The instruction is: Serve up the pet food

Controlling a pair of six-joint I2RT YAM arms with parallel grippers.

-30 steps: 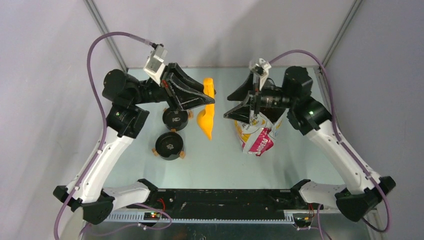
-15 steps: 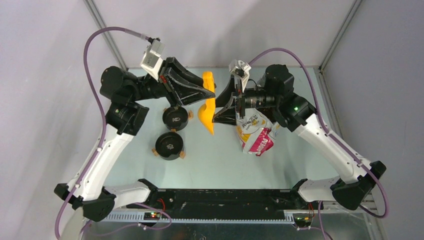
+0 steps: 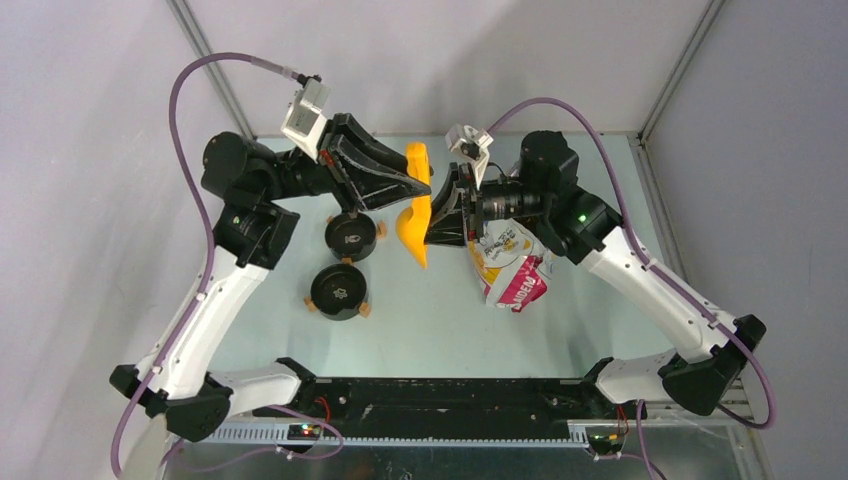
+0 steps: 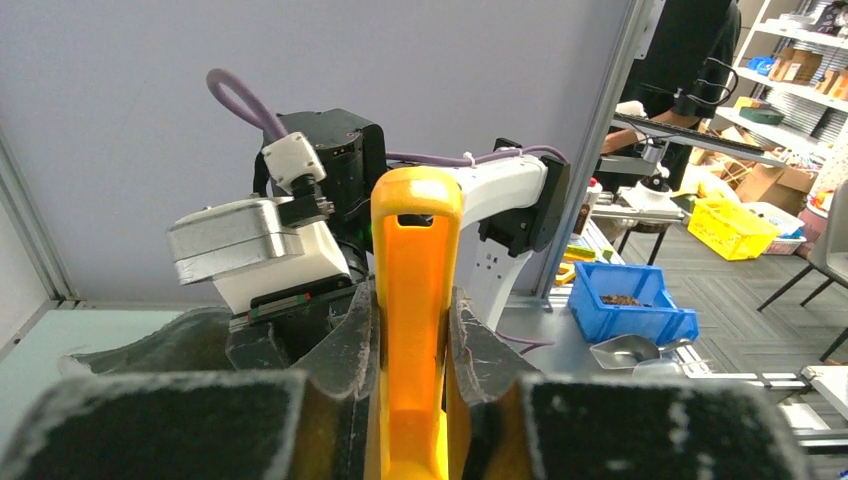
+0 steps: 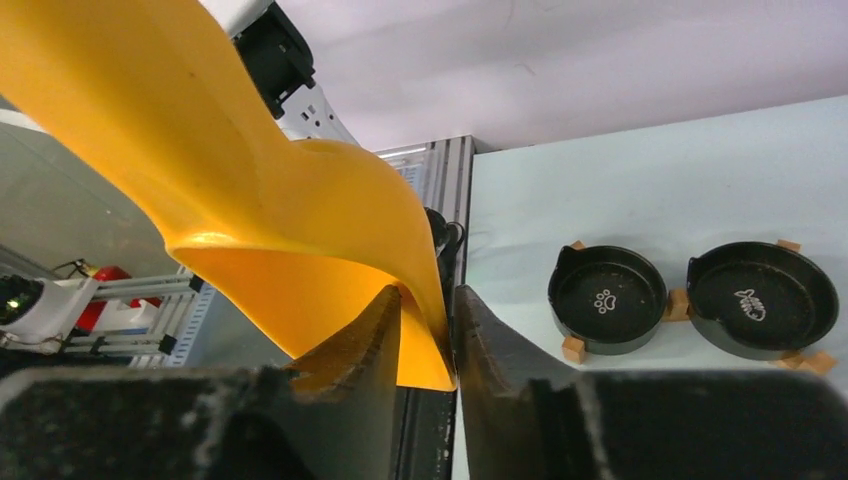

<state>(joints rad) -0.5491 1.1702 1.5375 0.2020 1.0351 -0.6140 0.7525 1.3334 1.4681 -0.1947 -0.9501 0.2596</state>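
Right pincer (image 5: 428,297) has swung off the cat-food bag (image 3: 512,270) to pinch the orange scoop (image 3: 413,225) rim, left pincer (image 4: 412,305) clamped on its handle: handover likely, pet food unseen, presumably bagged, none served.

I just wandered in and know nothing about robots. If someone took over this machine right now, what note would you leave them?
Left gripper: shut on the orange scoop by its handle, held off the table.
Right gripper: jaws still closing on the scoop's front lip.
Bag: on the table below the right arm.
Paw bowl and fish bowl: both empty.
Done: scoop picked up. No pet food in view.
Left: get food from the bag into the bowls.
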